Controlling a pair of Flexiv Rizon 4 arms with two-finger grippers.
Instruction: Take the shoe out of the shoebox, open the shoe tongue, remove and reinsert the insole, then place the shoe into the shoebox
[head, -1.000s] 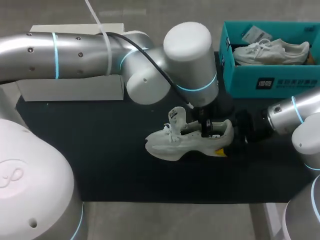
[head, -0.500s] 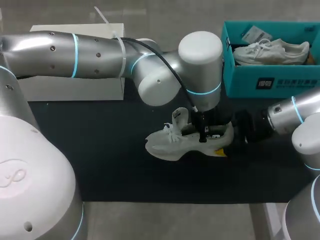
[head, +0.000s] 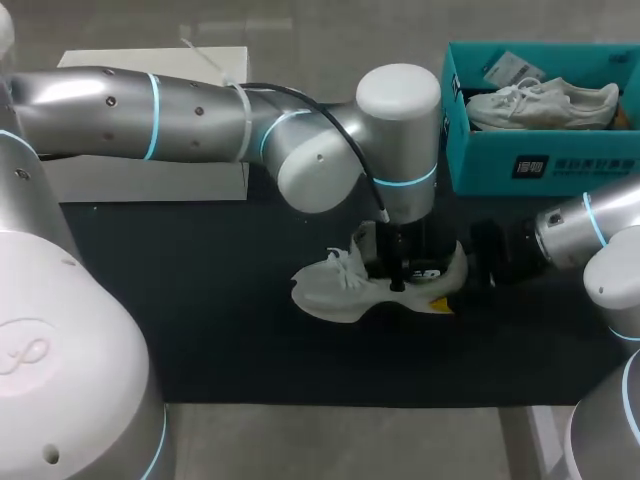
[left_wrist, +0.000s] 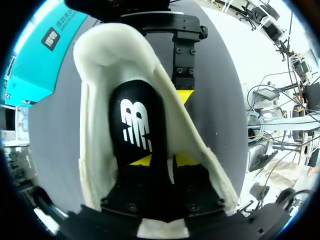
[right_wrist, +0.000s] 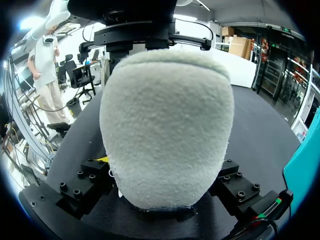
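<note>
My dark matte worktop (head: 200, 330) carries a teal cardboard shoebox (head: 470, 165) at 2 o'clock in the head view. A black label (head: 575, 165) with pale print sits on its front wall, and a second sneaker (head: 540, 105), white and laced, lies inside. At centre lies the shoe (head: 335, 290), pale and fleecy with a chunky sole. My right gripper (head: 455, 282) clamps its rounded heel from 3 o'clock. My left gripper (left_wrist: 162, 161) is down in the opening over the black insole (left_wrist: 150, 100), which bears a white logo (left_wrist: 135, 125). I cannot tell whether it grips.
</note>
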